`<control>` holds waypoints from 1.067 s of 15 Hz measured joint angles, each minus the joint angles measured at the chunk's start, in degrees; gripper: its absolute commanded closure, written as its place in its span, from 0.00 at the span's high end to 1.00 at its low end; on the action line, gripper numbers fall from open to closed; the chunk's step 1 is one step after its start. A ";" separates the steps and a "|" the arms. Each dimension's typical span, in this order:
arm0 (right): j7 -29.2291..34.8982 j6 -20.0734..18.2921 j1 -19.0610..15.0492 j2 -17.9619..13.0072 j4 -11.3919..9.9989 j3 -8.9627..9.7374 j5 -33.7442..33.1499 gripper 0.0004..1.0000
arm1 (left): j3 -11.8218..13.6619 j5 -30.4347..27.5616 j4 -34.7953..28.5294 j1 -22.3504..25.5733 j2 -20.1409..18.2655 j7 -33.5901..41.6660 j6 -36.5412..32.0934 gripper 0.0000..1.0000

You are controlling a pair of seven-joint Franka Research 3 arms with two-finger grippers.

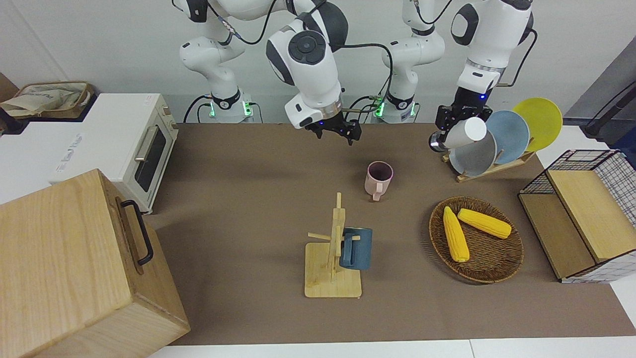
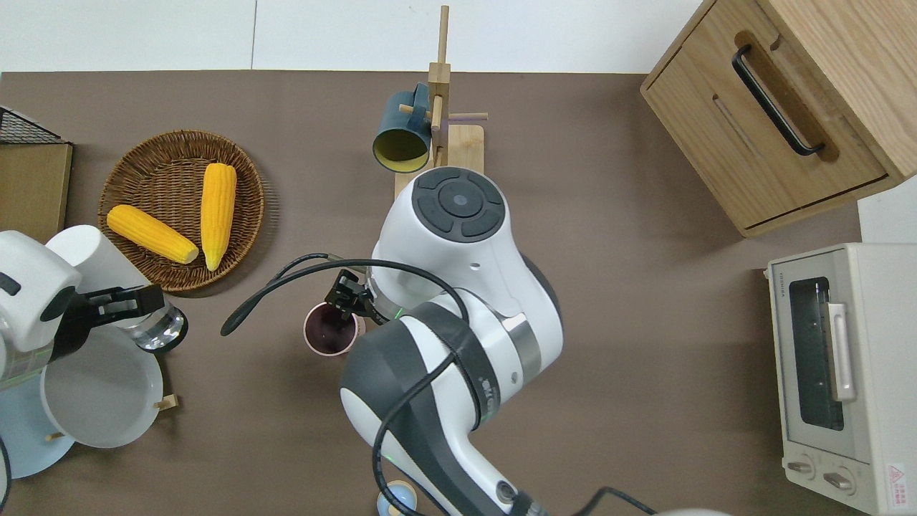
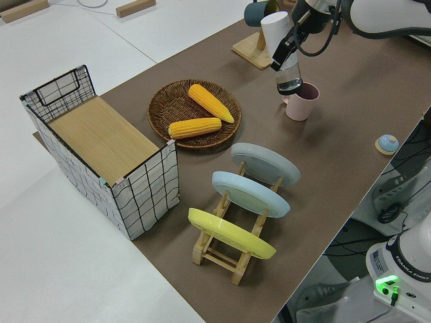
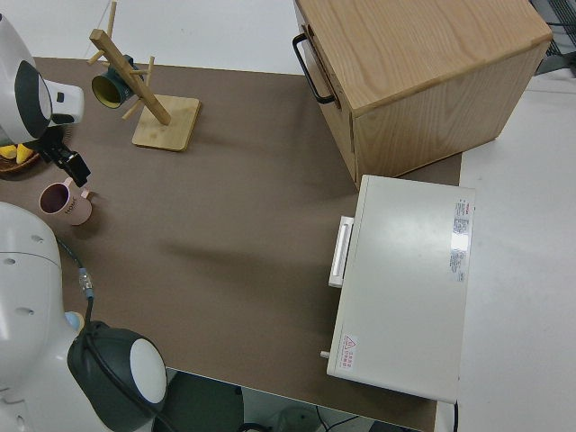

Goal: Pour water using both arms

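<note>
On the brown tabletop [image 1: 238,199], the right gripper [image 1: 338,130] hung spread and empty above the pink mug [image 1: 377,179], while the left gripper [image 1: 449,124] clasped a tilted white cup [image 1: 464,134].

You get a front view facing the robots across the table and an overhead looking straight down; both share the pink mug [image 1: 378,178] and mug tree [image 2: 438,122] mid-worktop.

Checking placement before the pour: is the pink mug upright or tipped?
Upright: the pink mug stands on the table, mouth upward, clear of both hands.
</note>
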 measured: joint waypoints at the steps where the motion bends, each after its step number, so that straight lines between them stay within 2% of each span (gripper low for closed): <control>1: -1.59 -1.03 -1.25 -0.98 -0.03 -0.05 -1.81 0.99 | 0.00 -0.09 -0.13 -0.84 0.00 0.00 -0.06 0.03; 6: -10.69 -2.80 -6.22 -2.65 -0.12 -0.17 -10.08 0.99 | -0.11 -0.33 -1.59 -4.49 0.00 0.00 -0.10 0.03; 7: -13.13 -3.14 -8.69 -2.87 -0.12 -0.06 -11.15 0.99 | -0.13 -0.39 -2.15 -5.60 0.00 0.00 -0.10 0.03; 9: -22.16 -5.01 -14.57 -3.73 -0.12 0.19 -13.45 0.99 | -0.14 -0.94 -3.19 -7.57 -0.01 0.00 -0.11 0.03; 12: -32.52 -6.90 -21.71 -6.46 -0.28 0.44 -16.07 0.99 | -0.17 -1.62 -5.09 -10.63 -0.21 0.00 -0.12 0.03; 14: -40.52 -7.07 -26.46 -8.40 -0.96 0.54 -18.04 0.99 | -0.20 -2.77 -7.71 -12.02 -2.24 0.00 -0.12 0.03; 16: -43.45 -7.16 -28.71 -9.64 -1.28 0.57 -19.24 0.99 | -0.16 -3.56 -10.70 -12.63 -5.30 0.09 -0.18 0.03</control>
